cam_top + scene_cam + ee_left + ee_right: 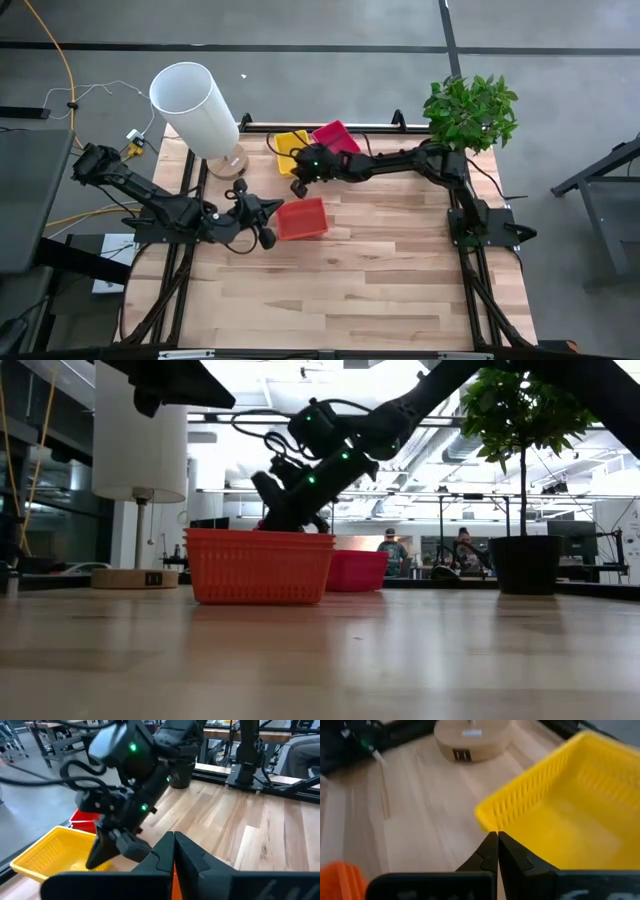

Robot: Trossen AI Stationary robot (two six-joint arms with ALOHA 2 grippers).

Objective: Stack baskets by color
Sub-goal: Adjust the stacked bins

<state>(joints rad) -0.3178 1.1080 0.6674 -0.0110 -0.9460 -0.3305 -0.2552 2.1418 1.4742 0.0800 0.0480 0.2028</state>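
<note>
1. Three baskets sit on the wooden table [380, 290]: a yellow basket [291, 148] and a magenta-red basket [336, 136] touching each other at about twelve o'clock from the table's middle, near the far edge, and an orange basket [302, 218] near the middle.
2. Just at nine o'clock of the orange basket, the left gripper [268, 222] hovers with its fingers pressed together, holding nothing.
3. Reaching across from three o'clock, the right gripper [299, 184] is at the near corner of the yellow basket, at roughly twelve o'clock from the orange one; its fingers [496, 851] are pressed together on nothing.
4. Whether those fingertips touch the yellow rim cannot be told.
5. At eleven o'clock stands a tall white lamp [196, 110] on a round wooden base.
6. At one o'clock stands a potted plant [470, 110].
</note>
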